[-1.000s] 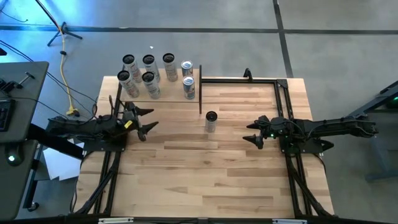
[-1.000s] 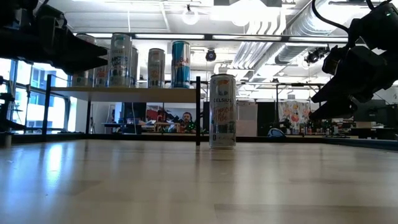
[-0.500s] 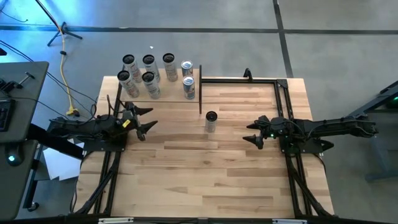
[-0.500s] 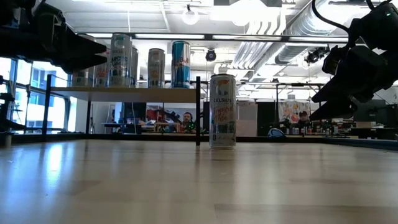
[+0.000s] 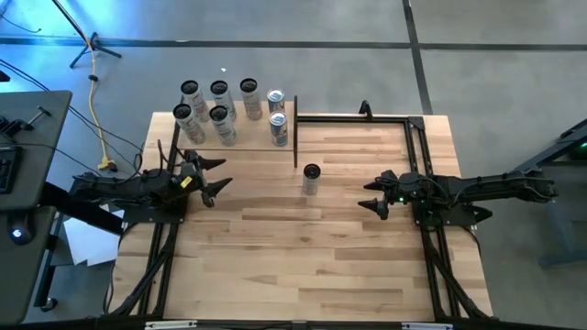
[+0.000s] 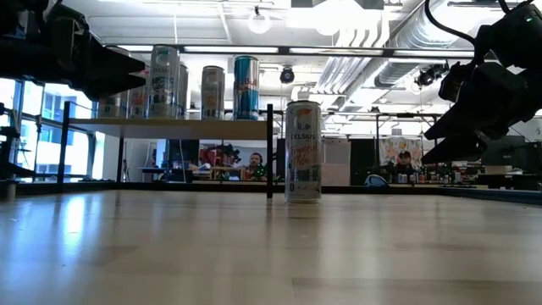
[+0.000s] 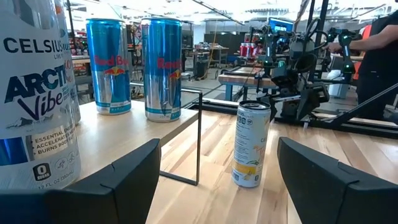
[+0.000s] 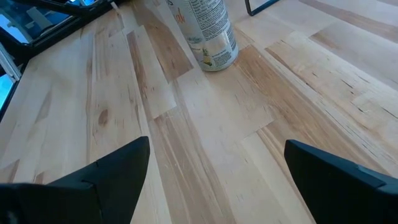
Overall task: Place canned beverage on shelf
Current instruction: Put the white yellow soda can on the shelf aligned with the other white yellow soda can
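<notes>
Looking down from the high view, we see one can (image 5: 311, 179) standing upright on the bare table (image 5: 312, 266), alone, just past the shelf's front-right post at about 5 o'clock from the shelf (image 5: 240, 137). We see it in the low view (image 6: 303, 151), the left wrist view (image 7: 251, 144) and the right wrist view (image 8: 208, 31) too, touching neither gripper.

The shelf sits at the table's 11 o'clock corner and carries seven cans (image 5: 218, 115), all upright; two blue ones (image 7: 135, 67) stand at its right end, the far end in the left wrist view.

We put the left gripper (image 5: 215, 178) at 9 o'clock of the lone can, well apart from it, just in front of the shelf, jaws spread and holding nothing. Its fingers (image 7: 115, 183) frame the can in its wrist view.

The right gripper (image 5: 374, 195) hangs at 3 o'clock of the can, also well apart, jaws spread and empty, fingers (image 8: 93, 180) pointing toward the can.

A black metal frame (image 5: 367, 117) runs along the table's far right side. People (image 6: 254, 161) show in the room behind.
</notes>
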Action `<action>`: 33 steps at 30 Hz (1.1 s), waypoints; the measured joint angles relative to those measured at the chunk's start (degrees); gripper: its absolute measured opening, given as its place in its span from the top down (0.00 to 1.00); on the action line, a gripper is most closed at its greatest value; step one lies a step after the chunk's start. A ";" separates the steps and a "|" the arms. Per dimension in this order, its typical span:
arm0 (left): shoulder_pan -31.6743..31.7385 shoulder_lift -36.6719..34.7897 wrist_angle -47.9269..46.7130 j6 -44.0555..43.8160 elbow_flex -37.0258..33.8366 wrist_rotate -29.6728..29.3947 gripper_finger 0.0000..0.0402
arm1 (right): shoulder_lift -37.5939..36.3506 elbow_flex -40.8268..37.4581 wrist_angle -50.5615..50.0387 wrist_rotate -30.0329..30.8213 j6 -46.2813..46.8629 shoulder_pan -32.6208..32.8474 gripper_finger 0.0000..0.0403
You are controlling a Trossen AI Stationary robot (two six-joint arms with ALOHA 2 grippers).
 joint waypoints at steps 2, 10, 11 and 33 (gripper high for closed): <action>0.00 0.00 0.00 0.00 0.00 -0.02 0.28 | 0.00 0.00 0.00 0.00 0.00 -0.01 0.11; 0.00 0.00 0.00 0.00 0.00 -0.02 0.28 | 0.00 0.00 0.00 0.02 0.00 -0.01 0.11; 0.00 0.00 0.02 0.00 0.00 -0.02 0.28 | 0.00 0.00 0.00 0.02 0.00 0.00 0.11; 0.00 0.00 0.02 0.00 0.00 -0.02 0.28 | 0.02 0.14 12.00 0.13 15.46 -0.02 0.11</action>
